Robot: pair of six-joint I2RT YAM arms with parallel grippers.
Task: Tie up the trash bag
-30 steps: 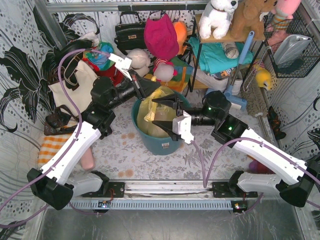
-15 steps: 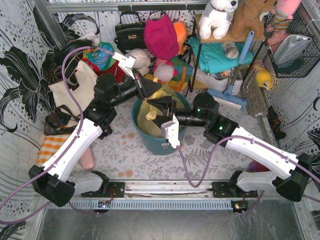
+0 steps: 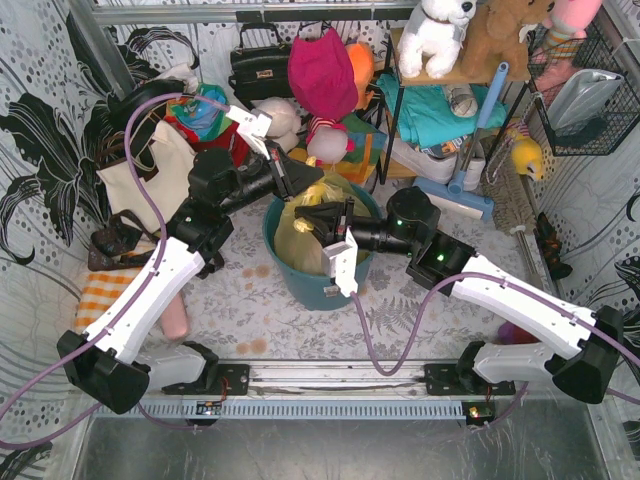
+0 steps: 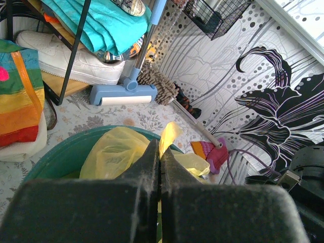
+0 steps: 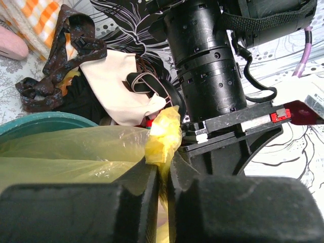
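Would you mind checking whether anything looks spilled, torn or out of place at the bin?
Nothing stands out. The trash bag sits inside the teal bin, with no spill visible; the left end effector and right end effector each pinch a raised flap.

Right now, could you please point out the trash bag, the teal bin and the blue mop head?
trash bag [image 4: 114, 149], left wrist view, on the bulging yellow plastic.
teal bin [image 3: 308, 290], top external view, on its near outer wall.
blue mop head [image 4: 124, 93], left wrist view, on its blue casing.
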